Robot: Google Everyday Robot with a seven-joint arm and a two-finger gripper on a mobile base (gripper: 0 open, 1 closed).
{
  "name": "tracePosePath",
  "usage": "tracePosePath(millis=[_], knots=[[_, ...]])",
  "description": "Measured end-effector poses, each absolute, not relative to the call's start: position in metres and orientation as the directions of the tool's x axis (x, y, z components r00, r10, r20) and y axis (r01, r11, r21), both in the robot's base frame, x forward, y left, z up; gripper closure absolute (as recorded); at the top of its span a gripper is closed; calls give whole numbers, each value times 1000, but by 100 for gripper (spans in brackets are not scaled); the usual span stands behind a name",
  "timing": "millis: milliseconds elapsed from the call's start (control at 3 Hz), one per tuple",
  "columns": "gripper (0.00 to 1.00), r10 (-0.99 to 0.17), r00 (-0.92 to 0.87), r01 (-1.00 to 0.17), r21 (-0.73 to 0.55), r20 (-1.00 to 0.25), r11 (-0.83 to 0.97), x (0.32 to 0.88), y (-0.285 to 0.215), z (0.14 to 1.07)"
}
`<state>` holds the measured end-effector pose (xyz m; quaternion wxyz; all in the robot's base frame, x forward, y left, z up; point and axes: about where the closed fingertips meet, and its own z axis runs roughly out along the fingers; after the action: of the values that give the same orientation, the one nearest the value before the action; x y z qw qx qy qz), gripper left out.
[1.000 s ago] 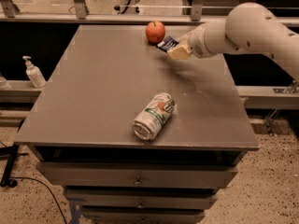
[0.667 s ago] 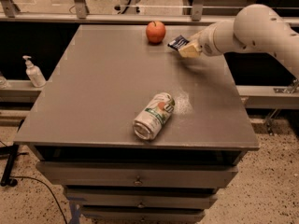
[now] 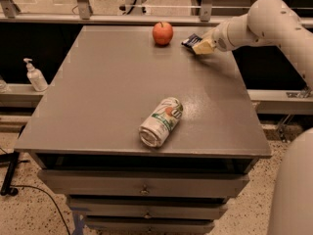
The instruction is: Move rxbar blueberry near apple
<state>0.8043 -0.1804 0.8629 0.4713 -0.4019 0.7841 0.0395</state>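
The red-orange apple stands near the far edge of the grey table. The dark blue rxbar blueberry sits just right of the apple, with a small gap between them, and only its left end shows. My gripper is at the bar's right end, coming in from the right on the white arm, low over the table top. Its pale fingers cover part of the bar.
A white-green drink can lies on its side near the table's front edge. A white pump bottle stands on a ledge to the left. Drawers are below the table top. A rail runs behind the table.
The gripper and the blue bar have moved a little further back and right along the table's far side; the bar stays beside the apple. The can and the apple have not moved.
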Motion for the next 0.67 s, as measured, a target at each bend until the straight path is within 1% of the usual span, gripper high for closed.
tracePosePath(millis=[333, 667], knots=[[82, -585, -219, -700, -292, -781, 652, 821, -171, 861], [59, -573, -201, -740, -260, -795, 621, 829, -151, 860]])
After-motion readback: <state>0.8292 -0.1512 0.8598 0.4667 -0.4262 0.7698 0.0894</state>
